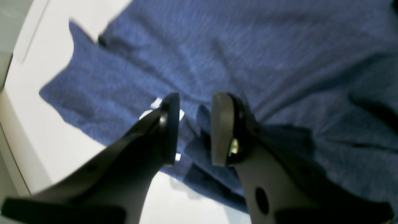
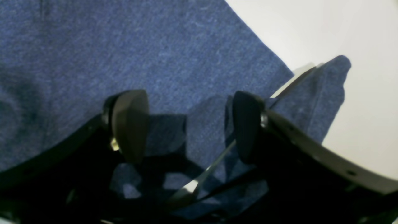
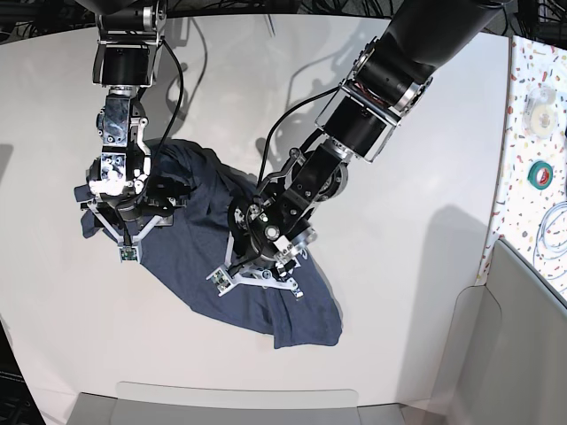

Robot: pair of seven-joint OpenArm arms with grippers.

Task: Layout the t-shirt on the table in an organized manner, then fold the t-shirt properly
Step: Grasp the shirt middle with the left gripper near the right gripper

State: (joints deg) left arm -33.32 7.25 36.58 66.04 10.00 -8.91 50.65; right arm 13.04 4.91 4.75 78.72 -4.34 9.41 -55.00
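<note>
White table [image 3: 425, 266] carried the rumpled t-shirt [image 3: 204, 266] near its middle. Left gripper [image 1: 195, 129], part-open, and right gripper [image 2: 186, 124], open, hovered over separate cloth edges, holding nothing, seemingly poised to pinch and spread it.

The t-shirt [image 3: 186, 257] is soft heathered cloth, the table [image 3: 416, 266] smooth and matt.

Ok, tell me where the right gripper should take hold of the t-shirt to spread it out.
Probably the loose sleeve flap of the t-shirt, sticking out over the bare table just beside the right gripper. Come from the table side: its edge lies free there, while the body is bunched.
</note>
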